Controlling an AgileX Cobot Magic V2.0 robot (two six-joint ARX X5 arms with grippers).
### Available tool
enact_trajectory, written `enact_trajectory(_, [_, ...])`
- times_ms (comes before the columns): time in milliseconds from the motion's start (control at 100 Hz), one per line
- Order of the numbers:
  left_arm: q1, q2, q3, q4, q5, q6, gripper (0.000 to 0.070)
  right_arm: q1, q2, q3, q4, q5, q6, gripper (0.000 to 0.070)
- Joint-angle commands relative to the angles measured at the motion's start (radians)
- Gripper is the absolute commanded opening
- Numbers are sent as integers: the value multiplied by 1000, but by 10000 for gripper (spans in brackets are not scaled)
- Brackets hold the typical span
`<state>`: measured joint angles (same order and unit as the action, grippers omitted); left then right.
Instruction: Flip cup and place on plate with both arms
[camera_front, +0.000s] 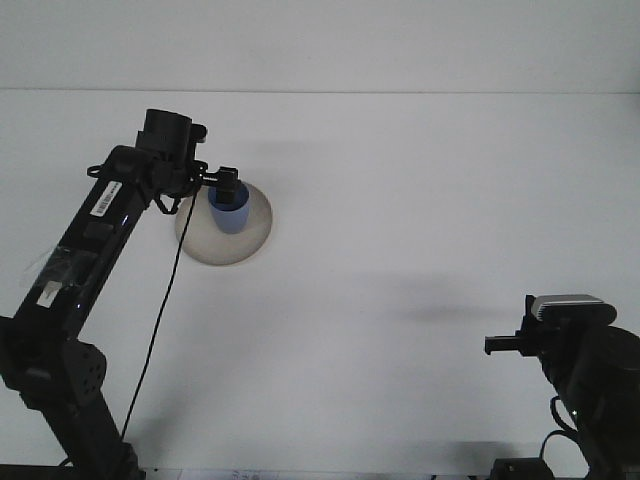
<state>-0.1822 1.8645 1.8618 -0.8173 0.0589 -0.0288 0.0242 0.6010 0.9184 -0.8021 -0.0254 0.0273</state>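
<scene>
A blue cup (230, 216) stands mouth up on the beige plate (222, 246) at the left rear of the table. My left gripper (228, 184) hangs directly over the cup's rim and covers its top edge. Whether it touches or grips the cup is hidden from this angle. My right gripper (496, 343) rests low at the right front, far from the cup and plate. It points left, its fingers together with nothing between them.
The white table (400, 220) stretches between the two arms. A black cable (160, 330) hangs down from the left arm's wrist. A pale wall closes the back of the scene.
</scene>
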Motion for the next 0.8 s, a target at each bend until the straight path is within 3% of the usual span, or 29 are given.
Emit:
enact_trajectory(0, [5,-20,21,0,6,-29,543,1,3,10,9,0,10,3])
enact_trajectory(310, [5,-365,-179,115,-24,-51,543,1,3,10,10,0,10,3])
enact_trajectory(420, [5,-542,-335,176,-69,-62,543,1,3,10,14,0,10,3])
enact_trajectory(680, [5,-975,-779,388,-69,-66,542,1,2,10,60,0,10,3])
enact_trajectory(790, [5,-1130,-948,423,-71,-70,496,1,2,10,69,0,10,3])
